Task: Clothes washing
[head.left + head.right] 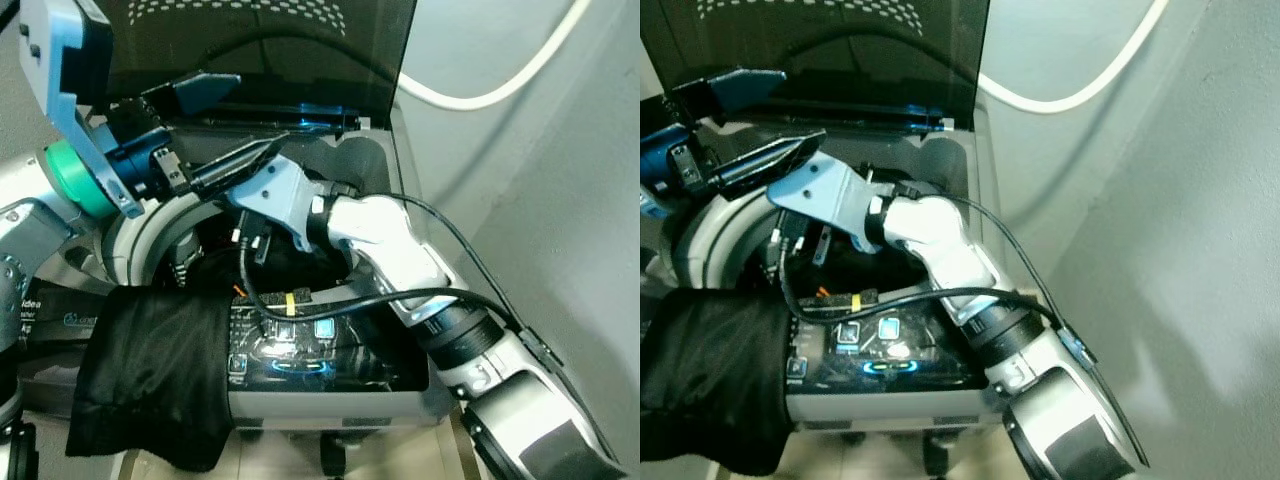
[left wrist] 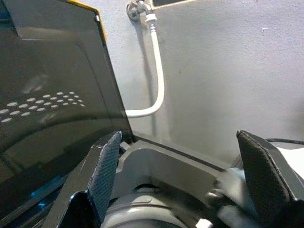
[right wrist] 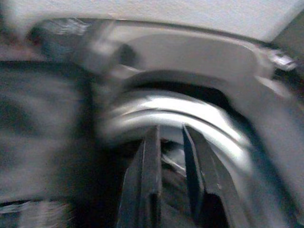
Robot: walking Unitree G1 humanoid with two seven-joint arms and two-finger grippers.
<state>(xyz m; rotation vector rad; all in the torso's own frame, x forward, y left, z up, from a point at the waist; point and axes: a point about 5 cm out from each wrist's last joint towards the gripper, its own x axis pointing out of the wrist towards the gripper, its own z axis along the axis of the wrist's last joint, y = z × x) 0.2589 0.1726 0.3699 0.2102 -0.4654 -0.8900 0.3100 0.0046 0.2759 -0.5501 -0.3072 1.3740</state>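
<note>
Our right arm reaches across the top-loading washing machine (image 1: pixel 330 405) from the right, elbow bent, its forearm stretched toward the left over the open drum (image 1: pixel 140 235). The right pincer (image 1: pixel 225 168) points left above the drum's rim, its two black fingers (image 3: pixel 152 190) lying close together with a narrow gap and nothing between them. Our left arm is raised at the left of the machine, with the left pincer (image 1: pixel 195 95) held above the drum's far rim, its fingers (image 2: pixel 107 164) spread wide and empty, aimed toward the raised lid and the wall.

A black garment (image 1: pixel 150 375) hangs over the machine's front left corner, draped from the drum's edge down the front, beside the lit control panel (image 1: pixel 300 355). The dark tinted lid (image 1: pixel 260 50) stands upright at the back. A black cable (image 1: pixel 330 305) from our right arm runs across the panel.

The machine stands against a pale grey wall (image 1: pixel 540 200), and a white hose (image 2: pixel 159 76) curves down that wall from a tap (image 2: pixel 137 9). Pale floor shows below the front of the machine.
</note>
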